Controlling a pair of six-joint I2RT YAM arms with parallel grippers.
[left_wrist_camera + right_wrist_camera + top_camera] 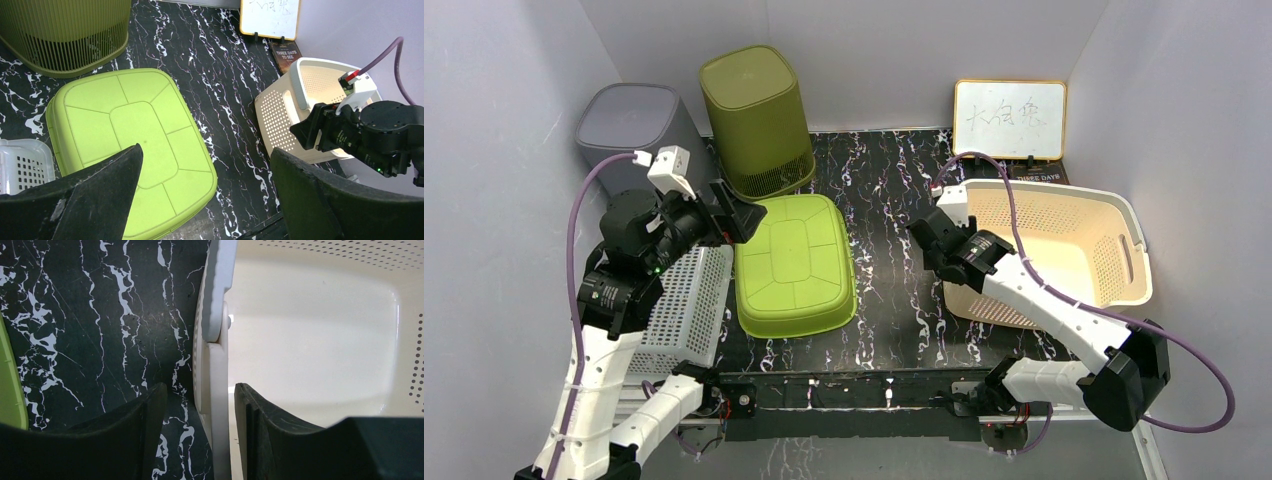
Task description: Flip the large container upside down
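Observation:
The large container is a cream perforated basket (1064, 240) with its open side up at the right of the table. My right gripper (927, 245) is at its left end. In the right wrist view the gripper (200, 390) is open, with one finger outside and one inside the basket's white rim (217, 365). The inner finger (260, 420) is close to the rim, and a gap shows on the outer side. The basket (280, 115) also shows in the left wrist view. My left gripper (739, 215) is open and empty above the lime basin's near left part (205, 155).
A lime green basin (794, 262) lies upside down at the centre-left. A white perforated basket (686, 310) stands under the left arm. An olive bin (759, 120) and a grey bin (629, 125) stand at the back left. A whiteboard (1010, 118) stands behind the cream basket.

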